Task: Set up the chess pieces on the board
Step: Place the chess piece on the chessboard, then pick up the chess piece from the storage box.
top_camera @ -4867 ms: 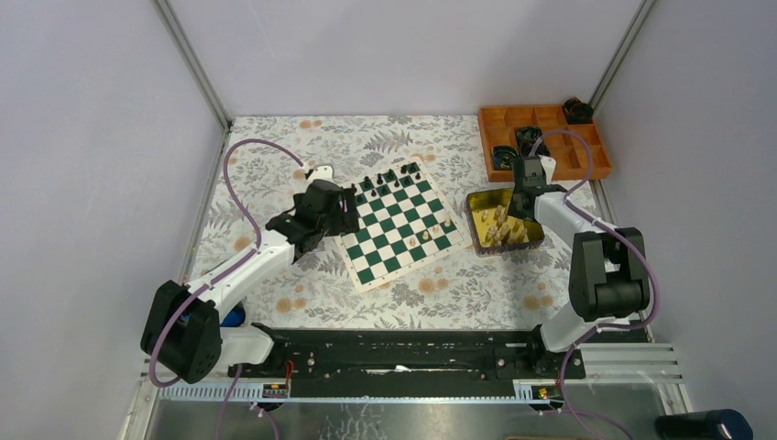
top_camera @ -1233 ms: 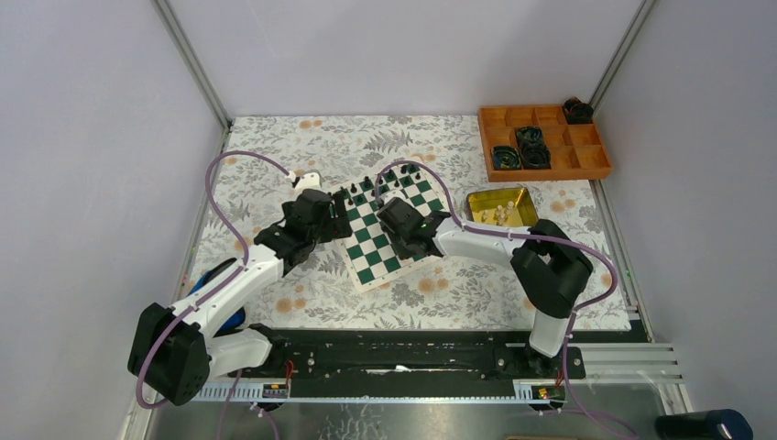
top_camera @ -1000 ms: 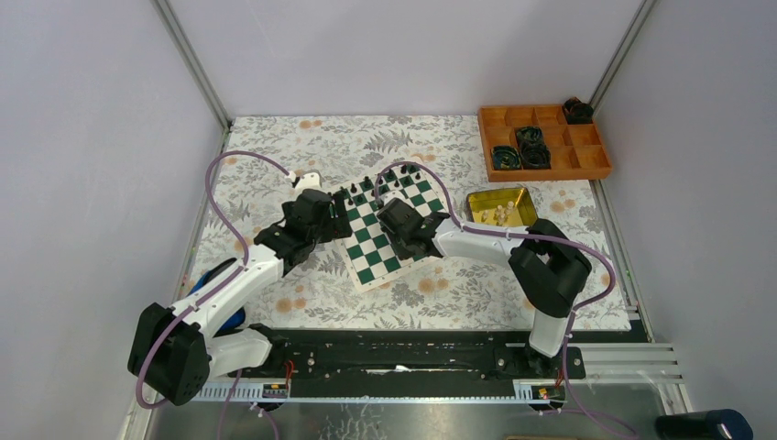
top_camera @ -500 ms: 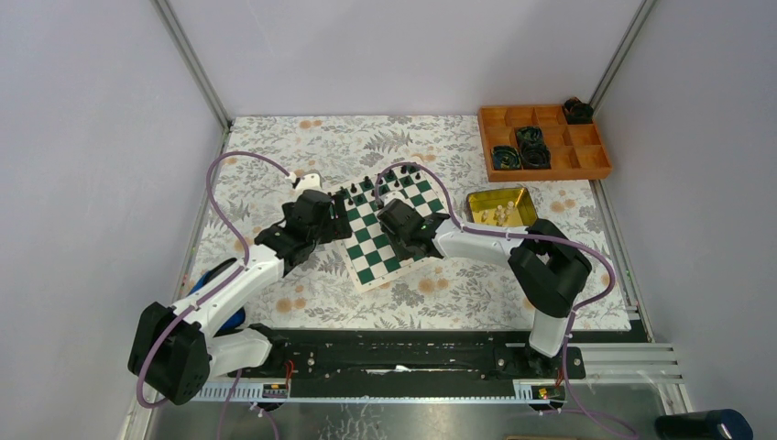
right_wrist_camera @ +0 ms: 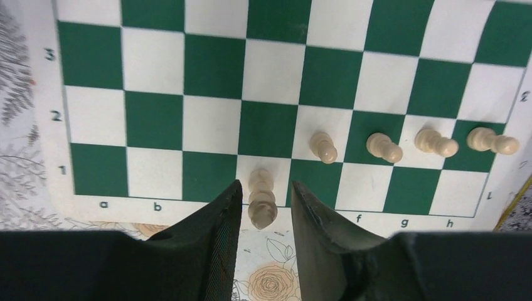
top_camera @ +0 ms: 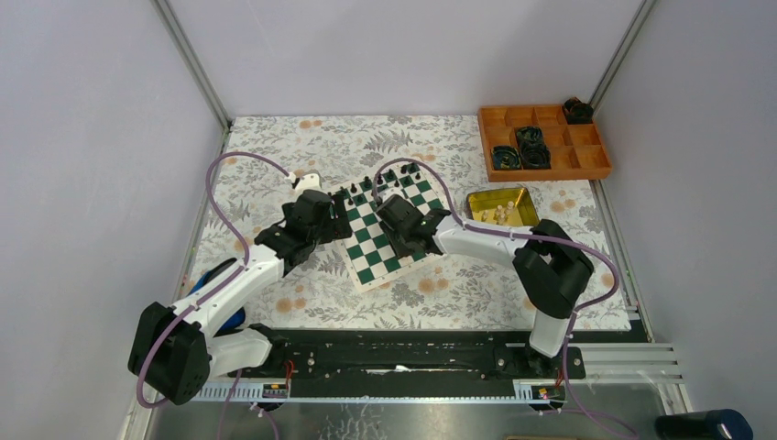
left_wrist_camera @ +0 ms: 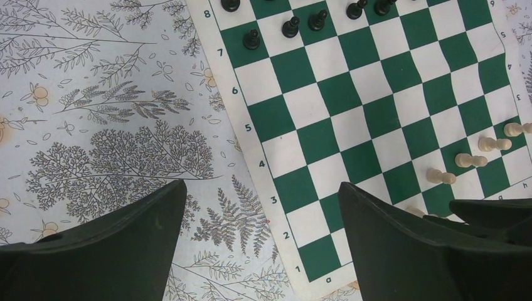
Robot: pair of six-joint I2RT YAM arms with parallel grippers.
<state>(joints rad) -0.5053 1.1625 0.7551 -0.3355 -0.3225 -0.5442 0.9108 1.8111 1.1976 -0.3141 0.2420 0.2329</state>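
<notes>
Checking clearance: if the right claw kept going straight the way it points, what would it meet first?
Probably the board near its first-rank edge; the cream piece stands between the right claw's fingers, seemingly untouched, though depth is unclear.

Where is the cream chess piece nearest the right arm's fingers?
Right wrist view: the cream piece stands between the right gripper fingers on the board edge row, left of four cream pawns.

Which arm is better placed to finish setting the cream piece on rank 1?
Right: the right gripper straddles the cream piece on the board; the left gripper hovers open and empty.
</notes>
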